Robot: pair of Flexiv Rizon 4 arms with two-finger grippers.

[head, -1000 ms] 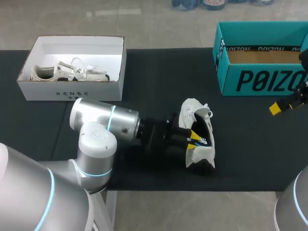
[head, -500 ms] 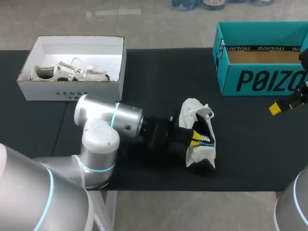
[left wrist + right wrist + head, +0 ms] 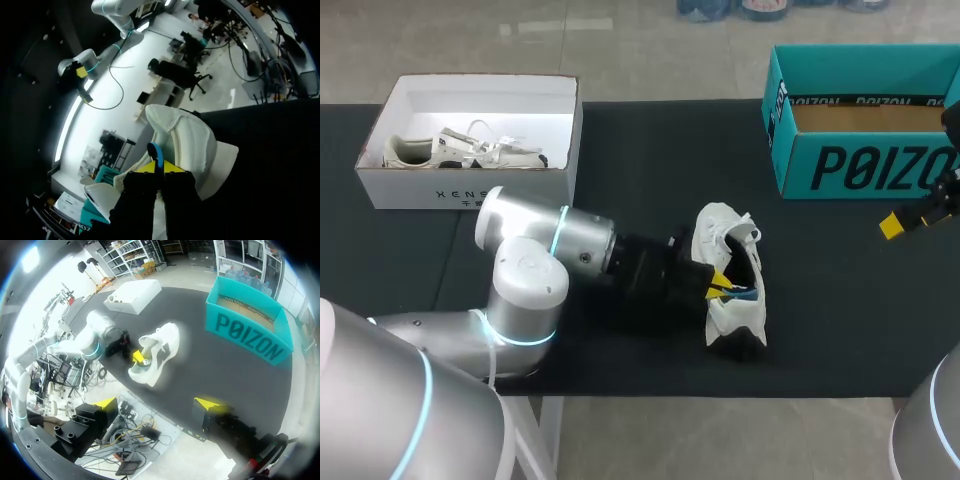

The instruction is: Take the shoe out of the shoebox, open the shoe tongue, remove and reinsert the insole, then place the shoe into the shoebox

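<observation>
Left gripper (image 3: 721,283): located at the mouth of the shoe (image 3: 732,318), with the fingers inserted into the opening. In the left wrist view the two yellow tips of the left gripper (image 3: 160,168) stand close together, with the thin blue edge of the insole (image 3: 156,154) pinched between them from both sides. The insole edge projects just ahead of the tips. The white upper of the shoe (image 3: 187,142) lies ahead of and around the fingers.

Shoe: stands upright on the black table (image 3: 640,150), outside both boxes. The blue insole (image 3: 744,292) shows inside the opening, just ahead of the left gripper.

Right gripper (image 3: 905,221): positioned well apart from the shoe, near the front wall of the teal shoebox (image 3: 850,165). In the right wrist view the fingers of the right gripper (image 3: 157,404) are spread wide, with nothing between them. The shoe (image 3: 155,355) and the teal shoebox (image 3: 247,332) lie far ahead of it.

White shoebox (image 3: 470,188): stands well apart from the left gripper, behind its arm, and contains a second shoe (image 3: 460,148).
</observation>
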